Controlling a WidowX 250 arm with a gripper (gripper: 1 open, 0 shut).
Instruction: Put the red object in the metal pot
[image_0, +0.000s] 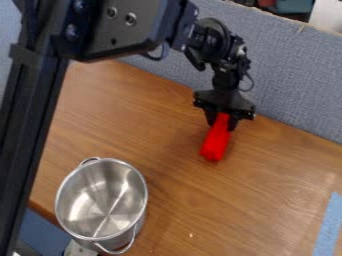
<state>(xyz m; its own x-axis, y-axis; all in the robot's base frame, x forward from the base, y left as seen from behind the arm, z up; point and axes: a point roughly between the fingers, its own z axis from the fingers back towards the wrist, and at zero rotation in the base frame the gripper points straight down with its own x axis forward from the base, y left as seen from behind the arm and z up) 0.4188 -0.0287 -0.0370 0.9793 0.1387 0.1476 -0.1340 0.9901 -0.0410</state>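
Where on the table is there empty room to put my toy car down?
The widest bare wood lies between the metal pot at the table's front left corner and the red object. The front right is bare too. It is crowded near the blue wall, where the gripper grips the red object.

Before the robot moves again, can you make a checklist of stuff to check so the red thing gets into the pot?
1. Tool closed on the top end of the red block: ok.
2. Block lifted off the table: cannot tell; its lower end looks at or near the wood.
3. Pot upright with its opening facing up: ok.
4. Pot empty inside: ok.
5. Block above the pot: not ok; the pot sits at the near left corner, well apart.
6. Table between block and pot free of clutter: ok.
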